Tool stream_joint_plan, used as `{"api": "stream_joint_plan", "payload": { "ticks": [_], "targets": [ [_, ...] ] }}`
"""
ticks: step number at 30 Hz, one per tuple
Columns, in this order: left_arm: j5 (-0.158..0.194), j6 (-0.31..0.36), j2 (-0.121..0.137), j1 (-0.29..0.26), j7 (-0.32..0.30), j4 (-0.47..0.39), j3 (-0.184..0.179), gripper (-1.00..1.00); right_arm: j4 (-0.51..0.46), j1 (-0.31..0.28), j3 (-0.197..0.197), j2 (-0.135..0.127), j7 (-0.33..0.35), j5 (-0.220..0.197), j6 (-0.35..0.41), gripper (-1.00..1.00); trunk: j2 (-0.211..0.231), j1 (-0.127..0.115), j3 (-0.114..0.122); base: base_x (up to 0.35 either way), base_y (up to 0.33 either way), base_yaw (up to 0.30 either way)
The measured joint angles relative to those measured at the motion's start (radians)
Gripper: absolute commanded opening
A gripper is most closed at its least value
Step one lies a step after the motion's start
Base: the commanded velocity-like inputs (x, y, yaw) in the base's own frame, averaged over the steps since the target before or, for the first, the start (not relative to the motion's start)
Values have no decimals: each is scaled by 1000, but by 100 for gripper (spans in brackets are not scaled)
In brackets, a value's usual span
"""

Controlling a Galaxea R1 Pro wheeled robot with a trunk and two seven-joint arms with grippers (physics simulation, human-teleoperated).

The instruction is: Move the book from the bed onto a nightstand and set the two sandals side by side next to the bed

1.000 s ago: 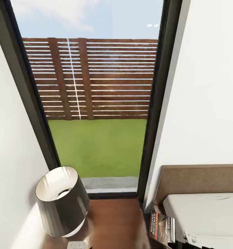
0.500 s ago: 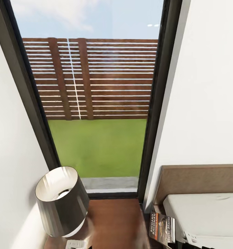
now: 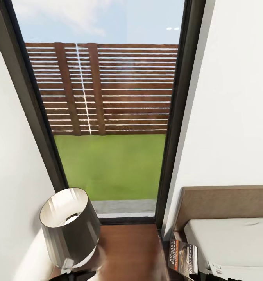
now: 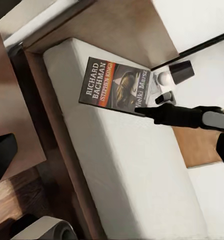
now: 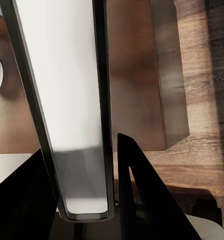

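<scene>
The book (image 3: 183, 255), dark-covered with "Richard Bachman" lettering, hangs by the mattress corner of the bed (image 3: 233, 242), between it and the nightstand (image 3: 127, 249). My right gripper (image 4: 148, 111) is shut on the book's (image 4: 114, 85) edge. In the right wrist view the book (image 5: 67, 100) stands edge-on between the black fingers (image 5: 142, 195), with the nightstand top (image 5: 134, 75) beneath. My left gripper (image 3: 70, 266) sits low beside the lamp, its dark fingers (image 4: 2, 160) spread apart and holding nothing. The sandals are out of view.
A grey lamp (image 3: 70, 226) stands on the left part of the nightstand, close to the white wall. A tall dark-framed window (image 3: 108, 117) is straight ahead, and the brown headboard (image 3: 225, 203) is against the right wall. Wood-plank floor (image 5: 207, 75) lies beside the nightstand.
My left gripper has moved left and up at the foot of the lamp. The book and my right gripper have stayed nearly still.
</scene>
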Motion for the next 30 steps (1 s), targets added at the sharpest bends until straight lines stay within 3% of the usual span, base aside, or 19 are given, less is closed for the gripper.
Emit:
{"api": "stream_joint_plan", "payload": {
  "ticks": [4, 7, 10, 12, 16, 20, 22, 26, 30],
  "targets": [
    [8, -35, 8, 3, -56, 24, -2, 100, 0, 0, 0, 0, 1, -1, 0, -100, 0, 0, 0, 0, 0, 0],
    [10, -53, 5, 4, -64, 33, -3, 100, 0, 0, 0, 0, 0, 0, 0, -100, 0, 0, 0, 0, 0, 0],
    [7, -66, -12, 4, -58, 37, -5, 100, 0, 0, 0, 0, 0, 0, 0, -100, 0, 0, 0, 0, 0, 0],
    [5, -63, -39, 0, -47, 22, -6, 100, 0, 0, -1, 0, 2, -2, 0, -100, 0, 0, 0, 0, 0, 0],
    [4, -44, -69, -7, -44, -21, -7, 100, 0, 0, -3, -7, 9, -4, 3, -100, 0, 0, 0, 0, 0, 0],
    [3, -44, -76, -8, -38, -18, -10, 100, -8, 0, -6, -14, 44, -9, 6, -100, 0, 0, 0, 0, 0, 0],
    [3, -45, -76, -8, -37, -15, -10, 100, -12, 0, -11, -29, 129, -10, 9, -100, 0, 0, 0, 0, 0, 0],
    [3, -45, -75, -8, -37, -13, -9, 100, -12, 0, -16, -63, 178, -7, 13, -100, 0, 0, 0, 0, 0, 0],
    [3, -45, -75, -8, -29, -13, -9, 100, -13, 0, -21, -149, 197, -30, 18, -100, 0, 0, 0, 0, 0, 0]
  ]
}}
